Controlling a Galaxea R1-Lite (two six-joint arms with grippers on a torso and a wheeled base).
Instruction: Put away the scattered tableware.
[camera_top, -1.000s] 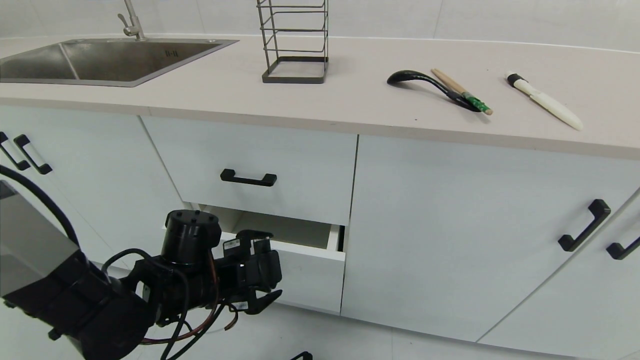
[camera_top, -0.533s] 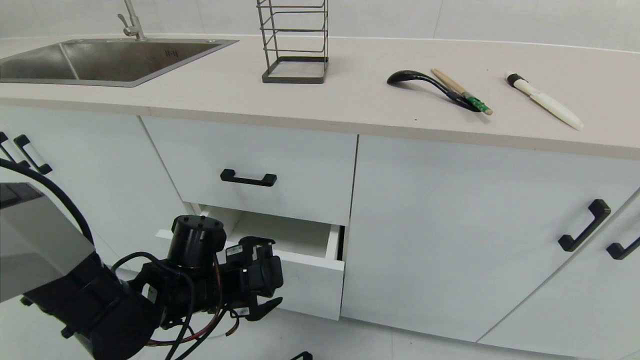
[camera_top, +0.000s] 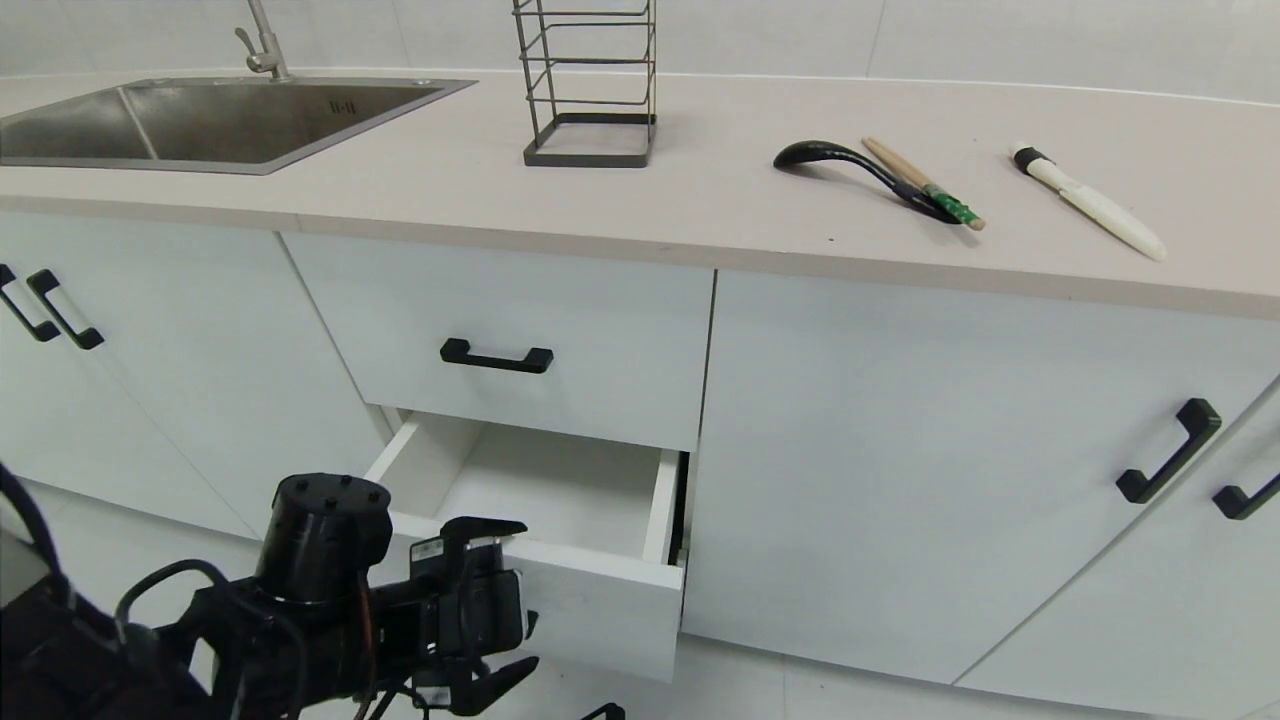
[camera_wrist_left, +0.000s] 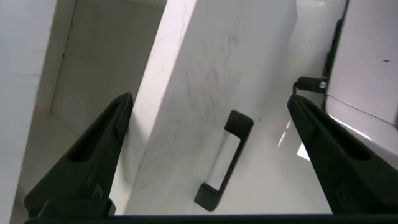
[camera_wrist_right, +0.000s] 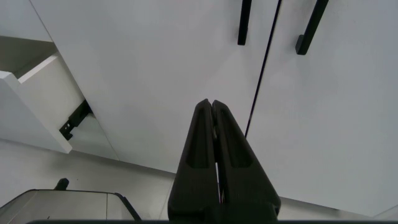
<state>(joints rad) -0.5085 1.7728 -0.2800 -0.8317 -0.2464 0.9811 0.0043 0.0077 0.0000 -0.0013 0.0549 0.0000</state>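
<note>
On the counter to the right lie a black ladle (camera_top: 858, 170), wooden chopsticks (camera_top: 925, 184) crossing its handle, and a white knife (camera_top: 1090, 203) with a black end. Below the counter the lower drawer (camera_top: 655, 500) stands pulled out, its inside white and bare. My left gripper (camera_top: 498, 605) hangs low just in front of the drawer's front panel, open. In the left wrist view the gripper (camera_wrist_left: 210, 102) has its fingers spread wide, and the drawer's black handle (camera_wrist_left: 224, 158) sits between them, untouched. My right gripper (camera_wrist_right: 212, 106) is shut on nothing and faces white cabinet doors.
A steel sink (camera_top: 200, 115) with a tap is at the counter's left and a wire rack (camera_top: 592, 90) stands mid-counter. The upper drawer (camera_top: 497, 355) is closed. Cabinet doors with black handles (camera_top: 1168, 450) flank the drawers; bare floor lies below.
The lower drawer has slid farther out. My left arm has drawn back and down toward me, its gripper staying by the drawer front.
</note>
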